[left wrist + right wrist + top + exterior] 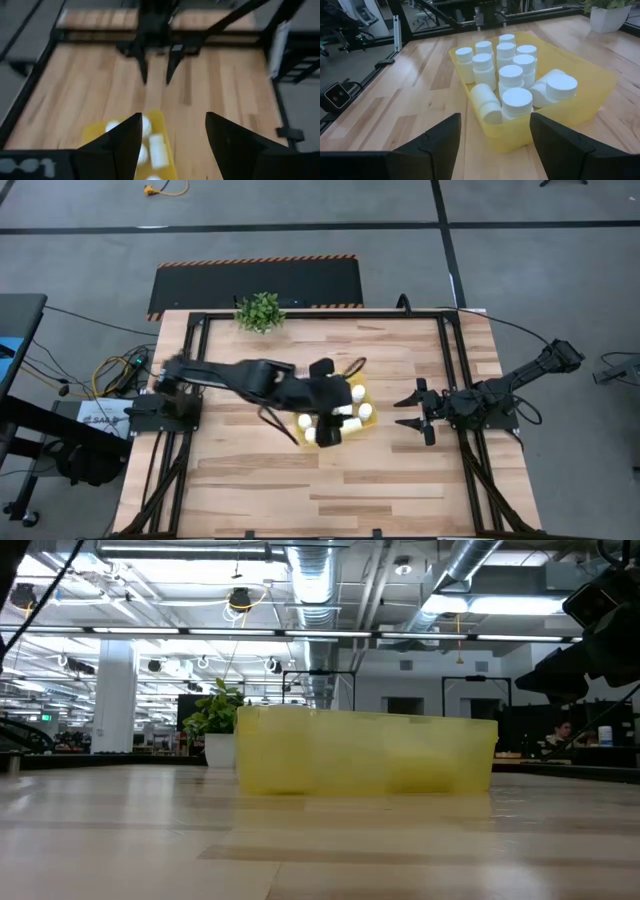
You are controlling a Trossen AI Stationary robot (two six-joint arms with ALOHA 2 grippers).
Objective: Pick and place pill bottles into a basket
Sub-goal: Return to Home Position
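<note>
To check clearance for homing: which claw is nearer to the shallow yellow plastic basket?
Left. The left claw hangs open directly above the shallow yellow plastic basket; the right claw is open off to the basket's side, apart from its wall.

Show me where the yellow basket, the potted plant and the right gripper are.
yellow basket [592,97]: right wrist view, on its bare side wall.
potted plant [260,311]: high view, on its leaves.
right gripper [400,412]: high view, midway between its fingertips.
</note>
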